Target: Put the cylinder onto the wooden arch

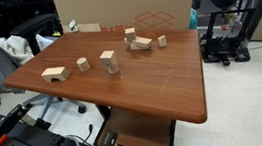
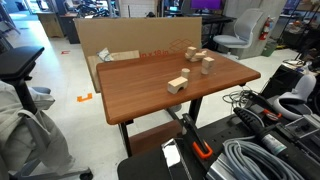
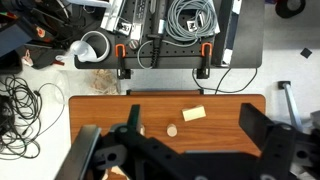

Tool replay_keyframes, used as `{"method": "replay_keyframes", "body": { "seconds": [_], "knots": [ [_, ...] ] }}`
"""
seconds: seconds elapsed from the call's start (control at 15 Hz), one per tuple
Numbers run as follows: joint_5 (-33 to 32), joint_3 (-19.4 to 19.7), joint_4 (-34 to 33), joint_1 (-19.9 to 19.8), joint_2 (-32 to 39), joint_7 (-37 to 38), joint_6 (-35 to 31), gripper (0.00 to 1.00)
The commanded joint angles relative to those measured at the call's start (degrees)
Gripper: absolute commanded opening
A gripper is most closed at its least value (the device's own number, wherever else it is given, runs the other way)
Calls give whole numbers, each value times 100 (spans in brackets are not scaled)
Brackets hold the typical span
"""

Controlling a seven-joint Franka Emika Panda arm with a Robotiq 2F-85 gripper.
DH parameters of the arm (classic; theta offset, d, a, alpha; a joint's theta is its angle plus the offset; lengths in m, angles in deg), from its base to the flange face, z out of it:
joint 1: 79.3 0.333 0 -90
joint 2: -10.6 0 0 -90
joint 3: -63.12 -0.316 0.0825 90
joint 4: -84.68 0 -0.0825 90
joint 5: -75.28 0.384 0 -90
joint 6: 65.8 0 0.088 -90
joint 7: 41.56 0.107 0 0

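The cylinder [image 3: 171,130], a small pale wooden stub seen end-on, stands on the brown table. It also shows in both exterior views [image 1: 84,64] [image 2: 184,74]. The wooden arch [image 3: 193,114] lies just beside it, nearer the table edge, and shows in both exterior views [image 1: 55,74] [image 2: 177,85]. My gripper [image 3: 192,120] is open and empty, high above both pieces, with its dark fingers framing them. The gripper is out of view in both exterior views.
A taller upright wooden block [image 1: 108,60] stands near the table's middle. Further blocks [image 1: 143,43] lie toward the cardboard box [image 1: 123,3] at the back. Cables and orange clamps [image 3: 165,50] sit beyond the table edge [image 3: 170,97].
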Motion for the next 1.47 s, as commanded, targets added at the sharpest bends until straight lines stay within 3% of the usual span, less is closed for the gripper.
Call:
{"method": "replay_keyframes", "body": {
  "seconds": [0.0,0.6,0.87,1.4],
  "knots": [
    [-19,62,-16,77,9,22,16,100],
    [-19,62,-16,77,9,22,16,100],
    [-61,109,-1,35,301,19,-355,100],
    [-112,259,1025,25,793,-261,-2480,100]
  ]
}}
